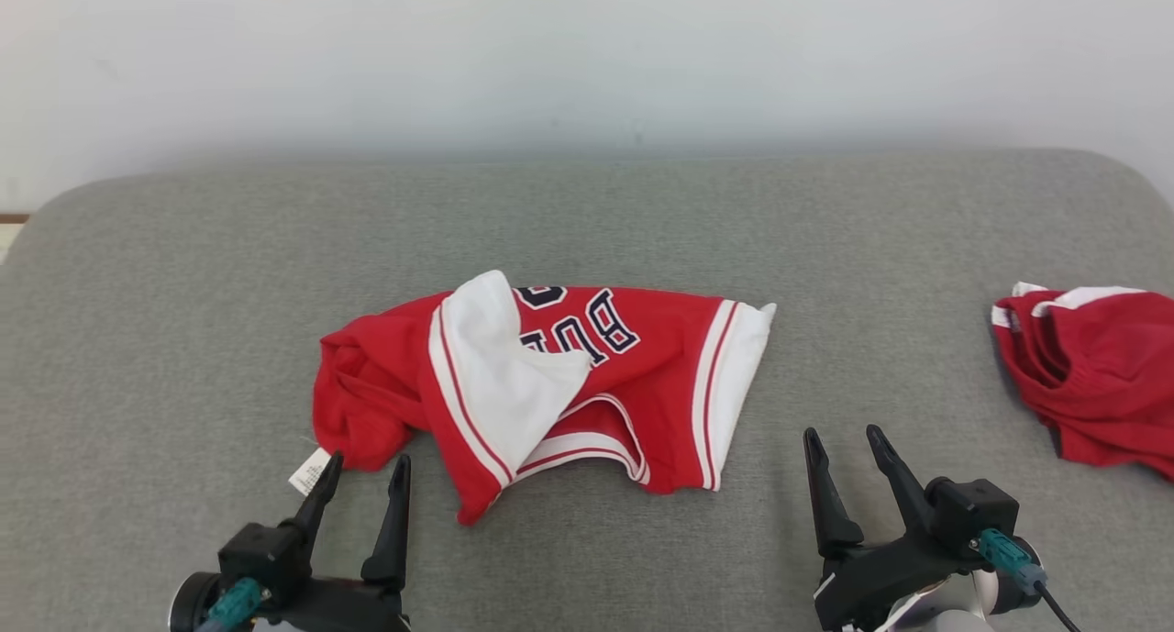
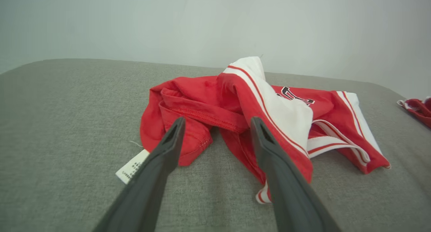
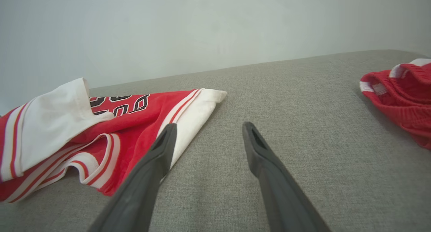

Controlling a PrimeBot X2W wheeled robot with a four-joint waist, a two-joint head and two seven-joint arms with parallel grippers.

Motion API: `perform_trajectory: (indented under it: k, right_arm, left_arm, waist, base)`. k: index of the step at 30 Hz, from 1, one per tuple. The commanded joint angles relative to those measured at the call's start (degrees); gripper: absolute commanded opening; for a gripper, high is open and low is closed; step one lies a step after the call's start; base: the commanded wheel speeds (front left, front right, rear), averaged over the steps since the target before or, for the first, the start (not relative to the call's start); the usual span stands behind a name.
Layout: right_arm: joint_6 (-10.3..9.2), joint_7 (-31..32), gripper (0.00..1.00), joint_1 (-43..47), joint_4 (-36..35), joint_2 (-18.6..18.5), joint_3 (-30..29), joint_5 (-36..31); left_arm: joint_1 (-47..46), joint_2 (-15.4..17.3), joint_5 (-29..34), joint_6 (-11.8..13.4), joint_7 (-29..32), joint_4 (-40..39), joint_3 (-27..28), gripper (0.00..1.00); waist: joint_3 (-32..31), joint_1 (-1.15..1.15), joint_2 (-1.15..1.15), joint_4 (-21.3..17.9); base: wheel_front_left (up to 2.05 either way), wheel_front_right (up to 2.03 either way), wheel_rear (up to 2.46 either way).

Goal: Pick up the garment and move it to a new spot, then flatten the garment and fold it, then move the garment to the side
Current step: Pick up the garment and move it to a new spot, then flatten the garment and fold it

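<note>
A crumpled red garment [image 1: 642,366] with white side stripes and dark lettering lies in the middle of the grey cushion [image 1: 587,210]; a white panel is folded over its top and a white care tag [image 1: 309,471] sticks out at its near left. My left gripper [image 1: 367,462] stands open just in front of the garment's left edge, one fingertip by the tag. In the left wrist view the garment [image 2: 202,104] lies right beyond the open left gripper [image 2: 218,123]. My right gripper [image 1: 842,437] is open, empty, to the right of the garment [image 3: 134,131], shown apart in the right wrist view [image 3: 207,128].
A second red garment [image 1: 1096,371] with white trim lies bunched at the cushion's right edge, also seen as a red heap [image 3: 402,97] in the right wrist view. A pale wall [image 1: 587,54] rises behind the cushion. Bare grey fabric stretches between the two garments.
</note>
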Motion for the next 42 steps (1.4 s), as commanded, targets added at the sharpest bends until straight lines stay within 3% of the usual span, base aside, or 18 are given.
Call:
perform_trajectory:
  k: [1, 15, 23, 34, 36, 37, 39, 42]
  right_arm:
    - [-0.04, 0.0, 1.0, 0.9, 0.2, -0.4, 0.0, 0.2]
    - [-0.04, 0.0, 1.0, 1.1, 1.1, -0.7, -0.3, -0.1]
    - [-0.04, 0.0, 1.0, -0.2, 5.0, -1.5, -3.7, -1.6]
    - [-0.04, 0.0, 1.0, -2.8, 12.6, -1.9, -6.1, -4.3]
    - [-0.04, 0.1, 0.47, -3.2, 13.4, -2.1, -6.1, -4.5]
    - [-0.04, 0.1, 0.47, -3.2, 13.4, -2.1, -6.1, -4.5]
    - [-0.02, 0.1, 0.0, -3.8, 14.0, -2.6, -6.0, -4.4]
    - [-0.04, 0.2, 0.0, -5.2, 14.0, -4.4, -6.4, -4.9]
  left_arm:
    - [1.1, 0.0, 1.3, 0.1, -0.1, -0.4, 0.1, 1.0]
    - [7.4, 0.0, 2.4, 0.9, -0.1, -5.0, 4.4, 1.0]
    - [7.6, 0.0, 1.0, 1.0, -0.1, -6.4, 3.9, 1.0]
    - [7.3, 0.0, -0.5, 2.0, -0.1, -7.8, 2.4, 1.0]
    - [7.2, 0.0, -0.8, 2.1, -0.1, -8.0, 2.2, 1.0]
    - [7.2, 0.0, -0.8, 2.1, -0.1, -8.0, 2.2, 1.0]
    - [7.0, 0.0, -1.1, 2.2, -0.1, -8.0, 2.0, 1.0]
    - [6.5, 0.0, -1.4, 2.4, -0.1, -8.2, 1.8, 1.0]
  waist:
    - [-0.5, 0.0, 0.0, 1.2]
    - [-0.4, 0.0, 0.0, 11.0]
    - [1.8, 0.0, 0.0, 16.3]
    - [4.3, 0.0, 0.0, 20.0]
    - [4.7, 0.0, 0.0, 20.2]
    - [4.7, 0.0, 0.0, 20.2]
    - [5.1, 0.0, 0.0, 20.3]
    - [5.9, 0.0, 0.0, 20.4]
  base:
    - [0.0, 0.0, 0.0]
    - [0.0, 0.0, 0.0]
    - [0.0, 0.0, 0.0]
    - [0.0, 0.0, 0.0]
    - [0.0, 0.0, 0.0]
    - [0.0, 0.0, 0.0]
    - [0.0, 0.0, 0.0]
    - [0.0, 0.0, 0.0]
